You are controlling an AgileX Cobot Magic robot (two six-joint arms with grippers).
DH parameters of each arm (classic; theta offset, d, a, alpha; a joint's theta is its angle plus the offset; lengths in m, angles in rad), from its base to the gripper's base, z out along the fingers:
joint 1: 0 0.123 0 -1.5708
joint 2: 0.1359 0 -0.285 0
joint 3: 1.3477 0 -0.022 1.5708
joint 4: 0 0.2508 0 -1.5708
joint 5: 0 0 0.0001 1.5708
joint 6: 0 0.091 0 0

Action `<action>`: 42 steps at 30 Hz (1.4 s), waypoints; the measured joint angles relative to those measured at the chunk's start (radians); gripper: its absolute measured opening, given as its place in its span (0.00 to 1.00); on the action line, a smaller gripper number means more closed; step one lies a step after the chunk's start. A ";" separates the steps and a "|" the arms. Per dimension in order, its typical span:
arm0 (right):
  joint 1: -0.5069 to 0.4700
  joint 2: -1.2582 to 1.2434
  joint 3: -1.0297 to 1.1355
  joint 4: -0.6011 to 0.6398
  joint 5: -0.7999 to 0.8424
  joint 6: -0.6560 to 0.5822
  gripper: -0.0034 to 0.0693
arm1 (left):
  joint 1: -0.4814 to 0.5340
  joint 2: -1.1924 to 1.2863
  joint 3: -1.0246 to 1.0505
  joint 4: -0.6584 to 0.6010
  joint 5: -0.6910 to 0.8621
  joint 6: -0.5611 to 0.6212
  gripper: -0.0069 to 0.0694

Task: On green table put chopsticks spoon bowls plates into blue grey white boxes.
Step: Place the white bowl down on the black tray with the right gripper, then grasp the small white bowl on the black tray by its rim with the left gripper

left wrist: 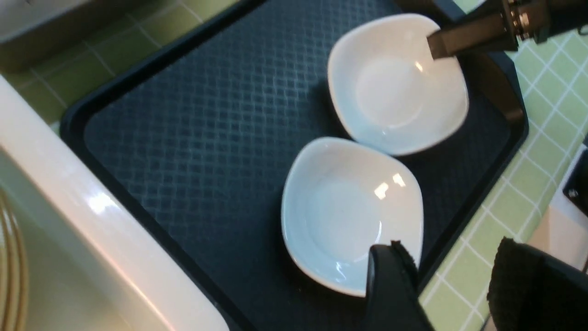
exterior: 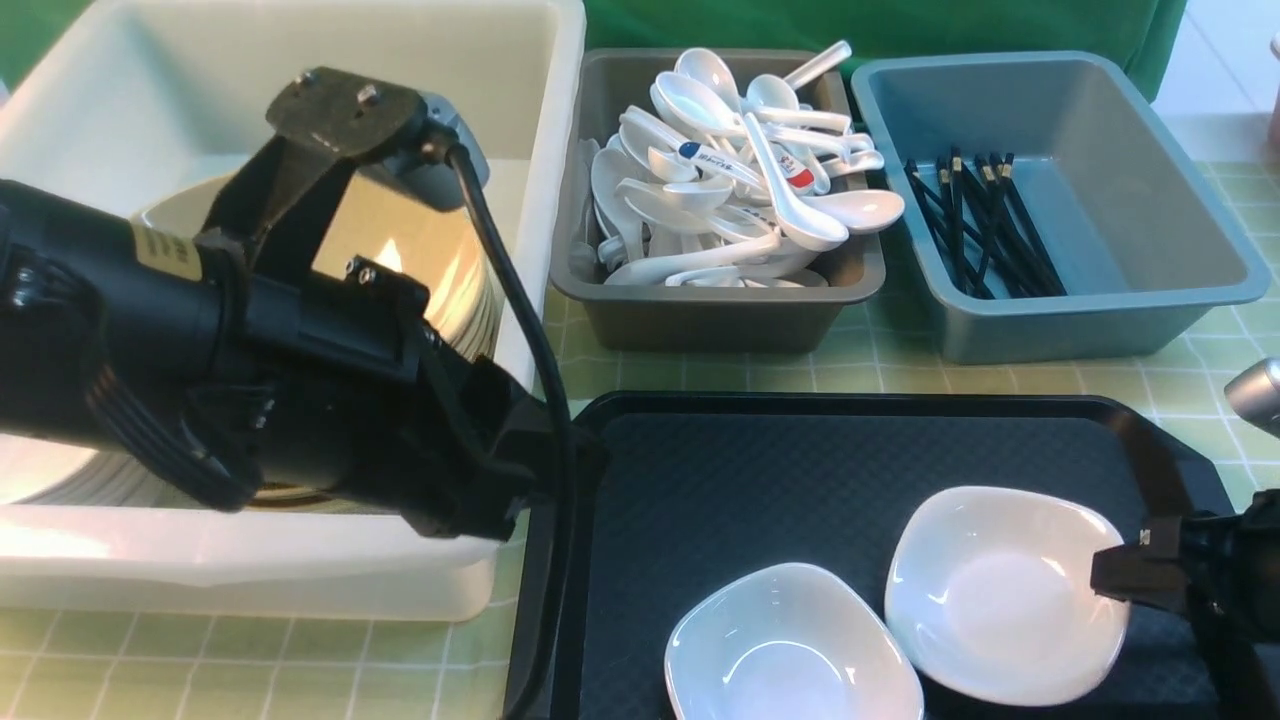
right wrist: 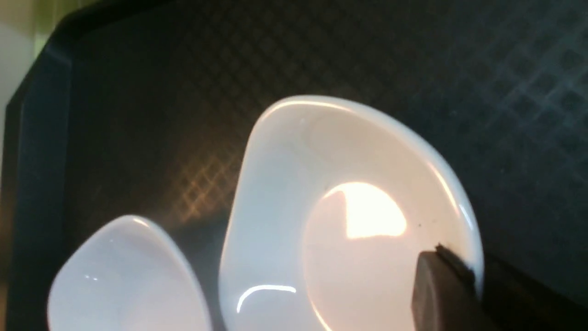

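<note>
Two white bowls sit on the black tray [exterior: 800, 450]. My right gripper [exterior: 1125, 572] is shut on the rim of the right bowl [exterior: 1000, 590]. One finger [right wrist: 441, 285] lies inside that bowl [right wrist: 330, 207] and the other is hidden under its rim. The left bowl [exterior: 790, 645] lies free beside it, touching or nearly so. My left arm reaches over the white box [exterior: 540, 100], which holds stacked plates [exterior: 440, 260]. The left gripper [left wrist: 452, 259] is open and empty, high above the tray's left edge by the white box.
The grey box [exterior: 720, 310] is heaped with white spoons [exterior: 720, 180]. The blue box [exterior: 1100, 300] holds several black chopsticks [exterior: 985, 225]. Both stand behind the tray on the green checked cloth. The white box sits left of the tray.
</note>
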 joint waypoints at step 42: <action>0.199 -0.542 -0.446 -0.744 0.511 0.405 0.73 | -0.315 1.149 -0.920 0.100 0.270 -0.275 0.61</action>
